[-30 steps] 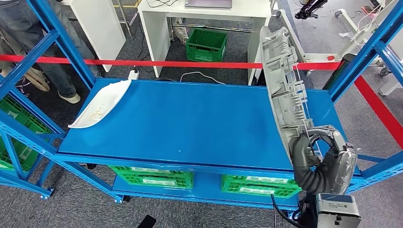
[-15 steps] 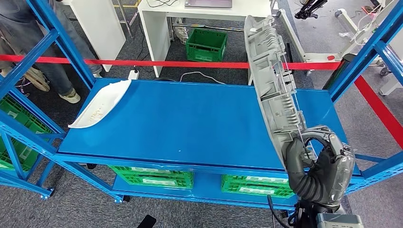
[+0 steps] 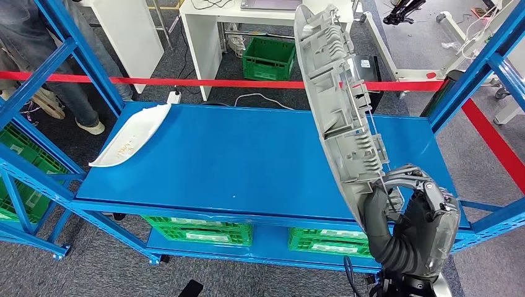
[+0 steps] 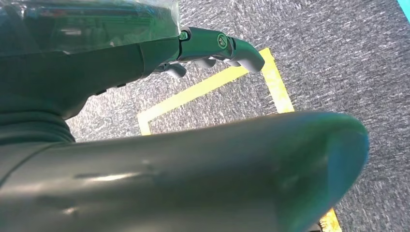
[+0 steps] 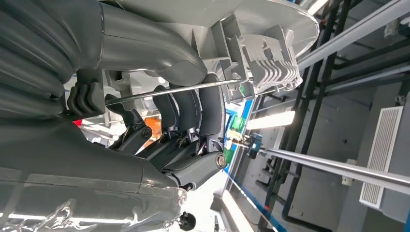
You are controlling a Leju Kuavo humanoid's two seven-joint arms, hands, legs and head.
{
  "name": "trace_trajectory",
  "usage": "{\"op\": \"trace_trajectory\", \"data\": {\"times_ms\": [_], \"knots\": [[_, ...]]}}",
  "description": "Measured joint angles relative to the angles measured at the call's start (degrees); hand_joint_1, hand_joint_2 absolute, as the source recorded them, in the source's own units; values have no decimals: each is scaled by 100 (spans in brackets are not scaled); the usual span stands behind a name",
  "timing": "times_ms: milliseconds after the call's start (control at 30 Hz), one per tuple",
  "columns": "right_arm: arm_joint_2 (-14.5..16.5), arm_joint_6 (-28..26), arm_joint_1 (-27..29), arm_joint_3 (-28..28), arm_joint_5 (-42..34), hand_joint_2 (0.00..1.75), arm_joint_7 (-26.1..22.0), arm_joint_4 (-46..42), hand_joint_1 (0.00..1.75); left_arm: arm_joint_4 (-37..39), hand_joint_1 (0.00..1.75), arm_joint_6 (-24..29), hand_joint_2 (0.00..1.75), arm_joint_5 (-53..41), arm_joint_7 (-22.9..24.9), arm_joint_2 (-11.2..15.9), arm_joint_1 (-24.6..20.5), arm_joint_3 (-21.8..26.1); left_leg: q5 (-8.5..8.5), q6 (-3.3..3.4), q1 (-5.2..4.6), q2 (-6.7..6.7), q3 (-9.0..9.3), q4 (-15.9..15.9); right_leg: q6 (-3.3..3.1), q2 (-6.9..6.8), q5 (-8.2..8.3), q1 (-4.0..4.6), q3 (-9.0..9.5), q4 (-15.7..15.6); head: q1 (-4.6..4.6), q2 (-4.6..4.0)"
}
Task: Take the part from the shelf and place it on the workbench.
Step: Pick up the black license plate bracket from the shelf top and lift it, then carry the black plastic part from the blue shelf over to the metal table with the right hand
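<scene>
One long grey ribbed plastic part (image 3: 343, 111) was held upright by its lower end in the right hand (image 3: 408, 216), fingers wrapped round it, above the blue worktop (image 3: 247, 161); it was judged light, stiff and top-heavy, while the left hand (image 4: 212, 46) hung empty, fingers open and extended.

The tabletop (image 3: 247, 161) spans the middle of the head view. A curved panel (image 3: 133, 136) lies on its far left corner. At the near right edge, the right robot hand (image 3: 412, 223) holds the part (image 3: 337, 105) upright, leaning toward the far left above the surface. Crates (image 3: 198, 230) sit on the shelf underneath. Behind the tabletop runs a tape barrier (image 3: 186, 81), with another crate (image 3: 268, 59) under a desk (image 3: 260, 15) beyond. A person's legs (image 3: 59, 80) stand at far left.
</scene>
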Motion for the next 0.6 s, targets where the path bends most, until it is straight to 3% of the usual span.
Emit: {"op": "trace_trajectory", "data": {"times_ms": [367,600], "knots": [[-7,-9,4,315,145,175,-120,-46,175,2,0,-137,175,290,33,26,3,20,0,0,0,0,0,0,0,0,0,0,0,0,1,0],[-7,-46,15,463,137,175,-147,-46,175,2,0,-311,175,471,-211,46,8,92,0,0,0,0,0,-1,0,0,0,0,0,0,1,0]]}}
